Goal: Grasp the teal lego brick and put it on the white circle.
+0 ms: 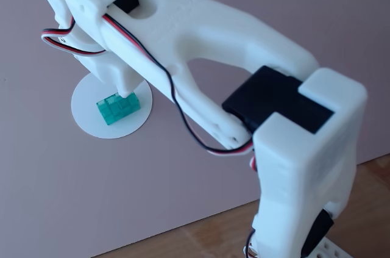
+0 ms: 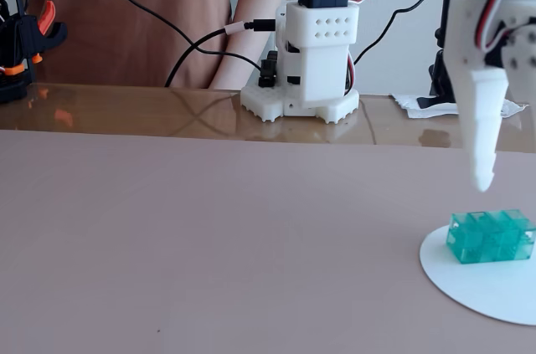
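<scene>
text: none legible | labels: none | brands: none | numbers: none | signs: none | both fixed views checked

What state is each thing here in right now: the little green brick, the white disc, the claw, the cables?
Brick: lying flat on the disc, studs up, not held.
Disc: flat on the pink mat, brick on it.
Gripper: raised above the brick, touching nothing; open or shut unclear.
Cables: plugged into the arm's base.
</scene>
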You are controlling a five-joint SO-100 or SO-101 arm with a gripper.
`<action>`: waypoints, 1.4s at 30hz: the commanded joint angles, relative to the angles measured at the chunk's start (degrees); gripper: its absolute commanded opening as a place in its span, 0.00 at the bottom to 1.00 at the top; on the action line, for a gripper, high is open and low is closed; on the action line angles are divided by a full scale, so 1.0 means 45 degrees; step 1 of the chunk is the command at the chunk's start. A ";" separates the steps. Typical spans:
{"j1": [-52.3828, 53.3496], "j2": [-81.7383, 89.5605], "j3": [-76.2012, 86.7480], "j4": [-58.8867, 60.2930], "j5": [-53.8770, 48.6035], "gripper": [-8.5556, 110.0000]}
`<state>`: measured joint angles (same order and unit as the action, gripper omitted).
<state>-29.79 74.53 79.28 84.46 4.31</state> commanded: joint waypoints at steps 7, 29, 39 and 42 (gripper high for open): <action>0.0566 0.4746 0.0059 0.0410 0.0469 0.07; 0.4453 1.9258 1.1914 -0.2500 0.0078 0.07; 0.5098 2.2969 1.6406 -0.3516 -0.0332 0.07; 0.5449 2.2871 1.7090 -0.3828 -0.0430 0.07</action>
<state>-6.06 176.92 154.25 68.64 2.99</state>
